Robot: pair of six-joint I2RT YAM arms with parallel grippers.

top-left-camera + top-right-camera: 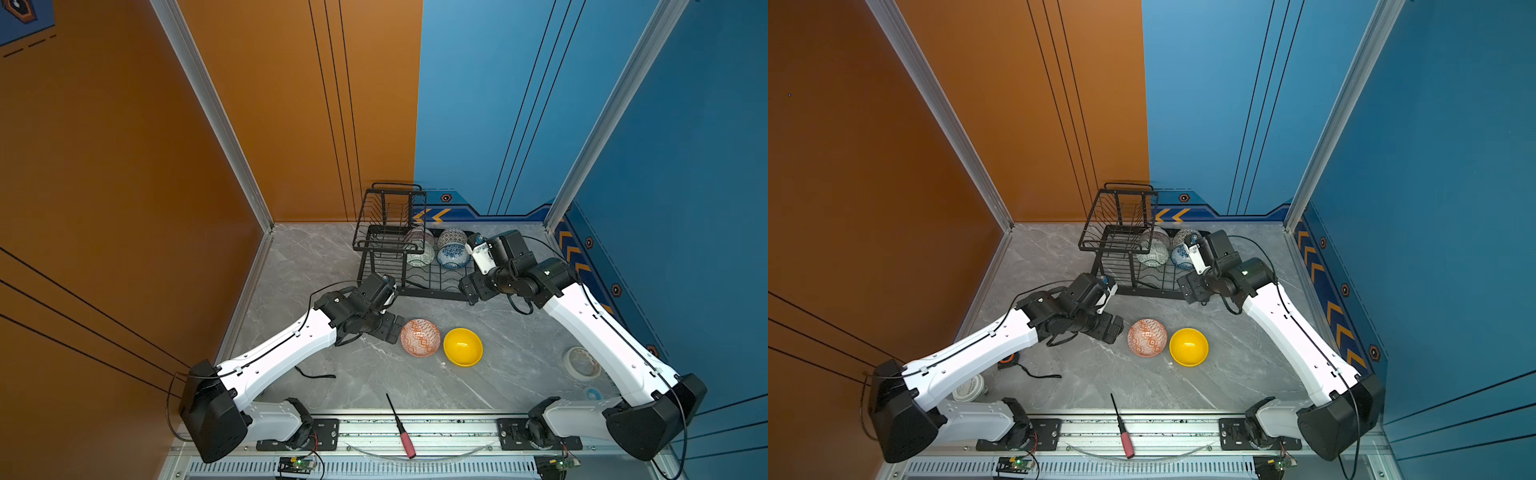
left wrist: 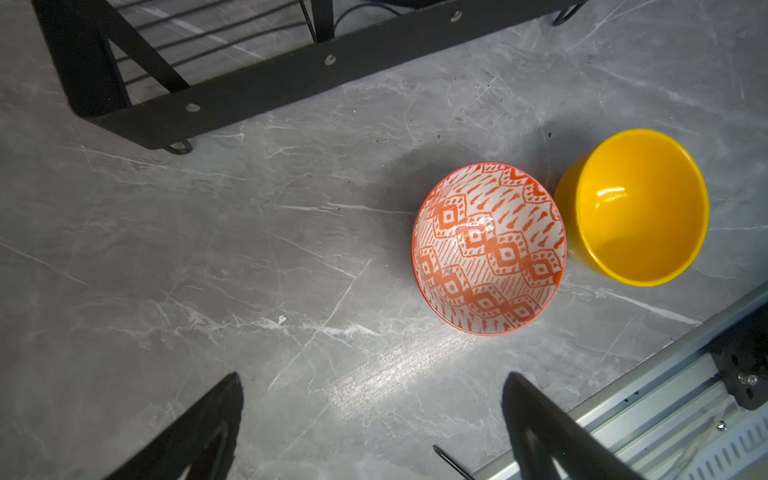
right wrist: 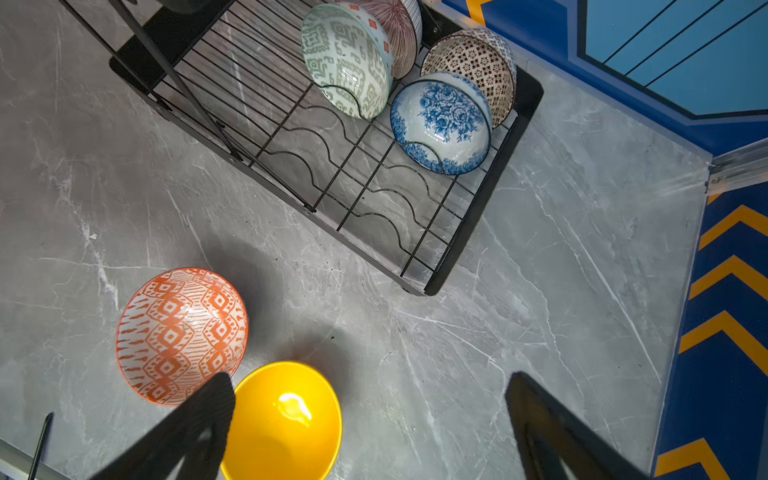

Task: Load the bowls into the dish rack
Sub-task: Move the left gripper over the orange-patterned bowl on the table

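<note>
The black wire dish rack [image 1: 432, 294] [image 3: 484, 195] stands at the back of the table. Several bowls lean on edge in its slots: green-white [image 3: 347, 62], pink-striped [image 3: 399, 33], dotted [image 3: 478, 66] and blue floral [image 3: 440, 120]. In front of the rack, an orange-white bowl [image 1: 420, 337] [image 2: 488, 249] and a yellow bowl [image 1: 463, 347] [image 3: 286, 419] sit upright side by side on the table. My left gripper [image 1: 394, 330] [image 2: 372, 378] hovers open just left of the orange-white bowl. My right gripper [image 1: 467, 293] [image 3: 370, 378] is open at the rack's front right corner, above the table.
A red-handled screwdriver [image 1: 401, 428] lies at the front edge. A roll of tape [image 1: 582, 362] and a small blue roll [image 1: 594, 392] sit at the right under my right arm. A black cable [image 1: 316, 374] lies front left. Walls close the back and sides.
</note>
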